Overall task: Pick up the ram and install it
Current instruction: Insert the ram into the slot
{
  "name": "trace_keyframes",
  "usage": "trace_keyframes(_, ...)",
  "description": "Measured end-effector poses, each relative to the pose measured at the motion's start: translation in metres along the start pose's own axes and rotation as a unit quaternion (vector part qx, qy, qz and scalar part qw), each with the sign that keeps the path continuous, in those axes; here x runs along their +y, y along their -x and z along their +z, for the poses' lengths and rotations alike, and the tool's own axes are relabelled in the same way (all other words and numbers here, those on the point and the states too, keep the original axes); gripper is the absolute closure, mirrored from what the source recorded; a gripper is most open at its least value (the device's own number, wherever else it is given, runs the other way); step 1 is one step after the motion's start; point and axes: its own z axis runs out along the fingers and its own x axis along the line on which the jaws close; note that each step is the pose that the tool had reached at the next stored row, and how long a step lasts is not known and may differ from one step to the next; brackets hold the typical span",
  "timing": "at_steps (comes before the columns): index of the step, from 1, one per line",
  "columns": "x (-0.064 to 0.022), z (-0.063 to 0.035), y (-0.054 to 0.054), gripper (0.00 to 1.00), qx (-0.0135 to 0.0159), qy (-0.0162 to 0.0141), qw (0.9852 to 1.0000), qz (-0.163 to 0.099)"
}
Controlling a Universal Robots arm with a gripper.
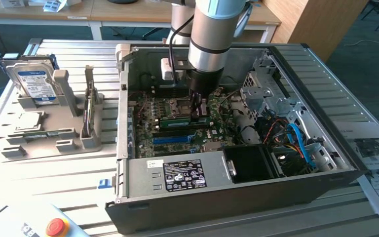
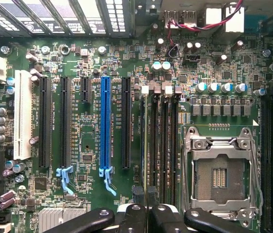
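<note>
The ram (image 1: 176, 119) is a narrow green stick lying along the memory slots on the motherboard inside the open computer case (image 1: 229, 207). My gripper (image 1: 199, 116) reaches straight down into the case and is shut on the ram off its middle, towards its right end in the exterior view. In the wrist view the ram (image 2: 145, 145) shows edge-on as a thin line over the memory slot (image 2: 163, 141) closest to the long black expansion slots, and my gripper (image 2: 146, 196) pinches it between dark fingertips (image 2: 136, 194). Whether the ram sits fully in the slot I cannot tell.
The empty processor socket (image 2: 221, 174) lies beside the slots, and a blue expansion slot (image 2: 105, 126) on the other side. On the exterior view's left, a grey fixture (image 1: 51, 143) holds a hard drive (image 1: 37, 84), a square silver chip (image 1: 30, 120) and an upright thin board (image 1: 91, 103). The power supply (image 1: 176, 175) and cables (image 1: 301, 143) crowd the case.
</note>
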Motion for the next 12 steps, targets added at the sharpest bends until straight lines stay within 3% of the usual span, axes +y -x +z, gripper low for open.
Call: trace_keyframes(12,0.0001,-0.0074,0.0000,0.88,-0.0003,0.0001,1.0000,0.000)
